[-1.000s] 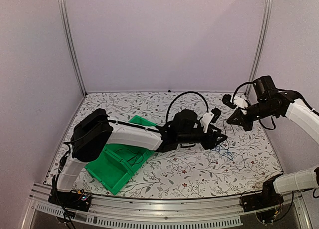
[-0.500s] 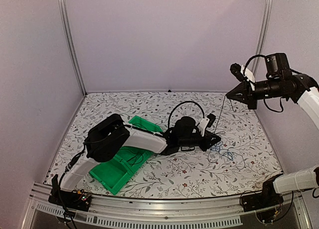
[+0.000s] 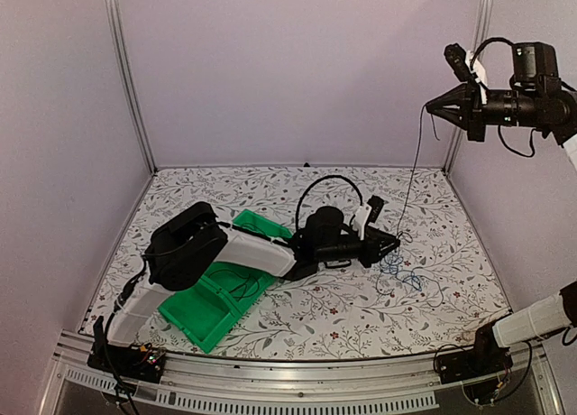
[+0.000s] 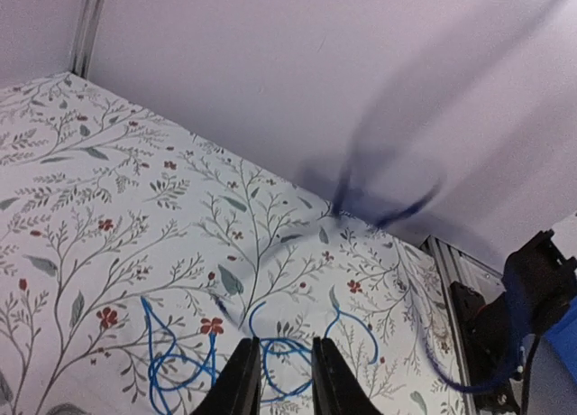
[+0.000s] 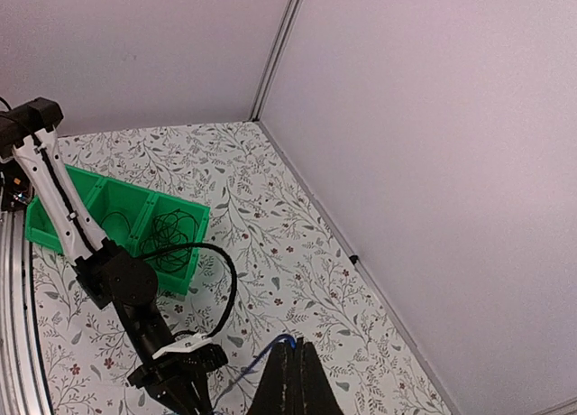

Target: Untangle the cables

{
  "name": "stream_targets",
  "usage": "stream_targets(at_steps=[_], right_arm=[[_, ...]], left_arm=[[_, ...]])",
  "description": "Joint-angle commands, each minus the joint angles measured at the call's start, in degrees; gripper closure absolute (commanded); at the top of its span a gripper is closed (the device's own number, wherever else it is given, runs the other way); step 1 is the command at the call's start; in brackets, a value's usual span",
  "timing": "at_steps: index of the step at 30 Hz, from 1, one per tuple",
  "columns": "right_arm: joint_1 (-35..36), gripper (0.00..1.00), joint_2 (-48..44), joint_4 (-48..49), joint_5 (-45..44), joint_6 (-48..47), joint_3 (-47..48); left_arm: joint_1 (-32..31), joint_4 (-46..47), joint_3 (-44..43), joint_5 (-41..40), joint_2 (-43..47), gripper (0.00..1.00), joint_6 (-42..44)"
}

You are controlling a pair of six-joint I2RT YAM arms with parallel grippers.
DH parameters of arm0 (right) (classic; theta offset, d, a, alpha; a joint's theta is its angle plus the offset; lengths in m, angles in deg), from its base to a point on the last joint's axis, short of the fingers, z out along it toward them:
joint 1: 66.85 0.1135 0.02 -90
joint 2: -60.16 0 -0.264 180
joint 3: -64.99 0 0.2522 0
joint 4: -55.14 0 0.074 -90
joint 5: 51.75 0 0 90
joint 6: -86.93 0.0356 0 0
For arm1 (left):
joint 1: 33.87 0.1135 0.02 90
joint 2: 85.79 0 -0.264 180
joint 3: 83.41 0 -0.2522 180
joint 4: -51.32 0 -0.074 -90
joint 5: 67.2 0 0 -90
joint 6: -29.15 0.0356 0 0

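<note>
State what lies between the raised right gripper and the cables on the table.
One thin strand hangs from the right gripper down to the cables, in the top view.

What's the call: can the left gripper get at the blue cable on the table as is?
Probably yes. The left gripper sits low above the blue cable loops, jaws slightly apart, nothing in between. The right gripper is raised high, shut on a thin strand, clear of that spot.
</note>
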Motion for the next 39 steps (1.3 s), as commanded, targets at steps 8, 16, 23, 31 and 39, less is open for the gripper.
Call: stream_targets(at_steps=[8,16,23,31,39], right_arm=[[-0.8,1.00,0.4,6.4,4.5,1.8,3.2],[-0.8,1.00,-0.8,8.1,4.1,1.5,-3.7],[-0.6,1.00,-2.7,11.8,9.0,3.1,-15.1],[3.5,1.00,-3.2,16.7,11.9,5.8,-28.9],[4.5,1.00,3.3,22.6,13.0,6.7,-33.3]], left_arm=[[1.3,-5.5,10.0,-1.7,1.6,0.80,-0.5],[1.6,-1.4,20.6,-4.2,11.4,0.73,-0.9],[1.4,-2.2,28.9,-7.4,20.5,0.64,0.0],[0.6,-3.1,36.1,-12.7,28.9,0.58,2.4],[0.1,-12.5,38.4,-24.6,34.2,0.58,0.8]])
